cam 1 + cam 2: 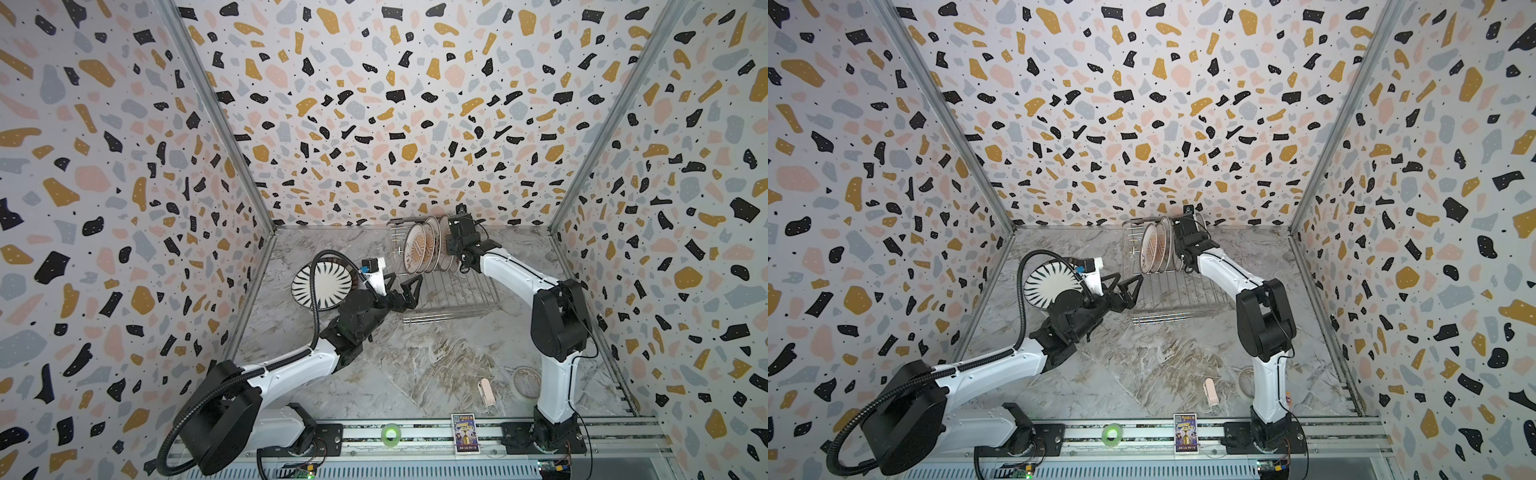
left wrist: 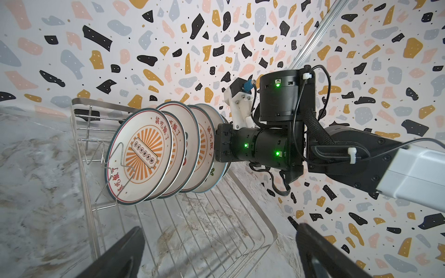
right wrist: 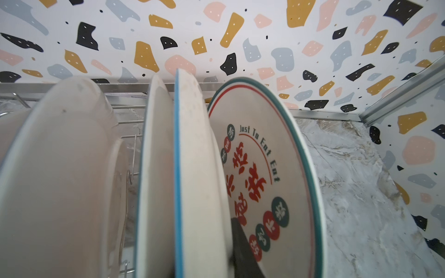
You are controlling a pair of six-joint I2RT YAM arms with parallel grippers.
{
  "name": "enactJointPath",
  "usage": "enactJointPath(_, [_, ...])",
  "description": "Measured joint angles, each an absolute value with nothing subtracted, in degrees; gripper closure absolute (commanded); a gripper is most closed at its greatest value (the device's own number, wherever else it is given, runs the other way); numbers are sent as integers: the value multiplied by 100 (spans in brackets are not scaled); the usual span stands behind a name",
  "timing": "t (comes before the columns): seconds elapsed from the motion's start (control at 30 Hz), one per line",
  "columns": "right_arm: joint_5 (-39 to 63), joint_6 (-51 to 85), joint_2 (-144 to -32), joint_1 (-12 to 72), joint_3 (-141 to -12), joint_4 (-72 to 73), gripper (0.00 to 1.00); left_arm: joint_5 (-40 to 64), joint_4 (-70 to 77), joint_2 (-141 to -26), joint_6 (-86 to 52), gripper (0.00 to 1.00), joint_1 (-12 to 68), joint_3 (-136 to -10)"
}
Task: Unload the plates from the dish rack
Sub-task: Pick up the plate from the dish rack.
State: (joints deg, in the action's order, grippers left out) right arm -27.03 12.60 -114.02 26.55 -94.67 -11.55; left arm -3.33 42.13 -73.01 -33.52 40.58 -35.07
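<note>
- The right gripper (image 2: 220,144) reaches into the row of plates. One dark finger (image 3: 240,248) shows in the gap between the white round ceramic plate with a blue rim (image 3: 192,156) and the teal-rimmed ceramic plate with red lettering (image 3: 260,168). Its mate is hidden behind the blue rim. The jaws straddle that rim, but whether they are pressing on it cannot be told.
- Judged step: seizing the blue-rimmed plate for removal.
- Recommended: confirm a firm pinch well down on the rim before lifting. Then draw the plate up along its own plane, because the gaps to both neighbours are narrow and a tilt would knock them.
- Several plates stand on edge, leaning, at the far end of the silver wire dish rack (image 1: 457,299). The orange-sunburst plate (image 2: 142,154) is the one nearest the left arm. The near end of the rack is bare.
- One black radial-striped plate (image 1: 322,284) lies flat on the grey marbled tabletop (image 1: 415,365), to the left of the rack, so it is already unloaded.
- The left gripper (image 1: 401,286) hovers at the rack's left side with its fingers spread wide, holding nothing.
- Obstructions: the left gripper sits between the rack and the striped plate, so a carry that way would have to clear it. The left arm's black corrugated hose (image 1: 314,299) arches over that plate.
- A translucent tape roll (image 1: 525,382) lies near the right arm's base, well apart from the rack.
</note>
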Motion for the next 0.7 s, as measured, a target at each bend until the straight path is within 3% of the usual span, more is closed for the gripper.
enactJointPath(0.7, [-3411, 987, -9603, 2947, -8711, -1341, 84, -405, 4252, -7301, -3472, 0, 4058, -3507])
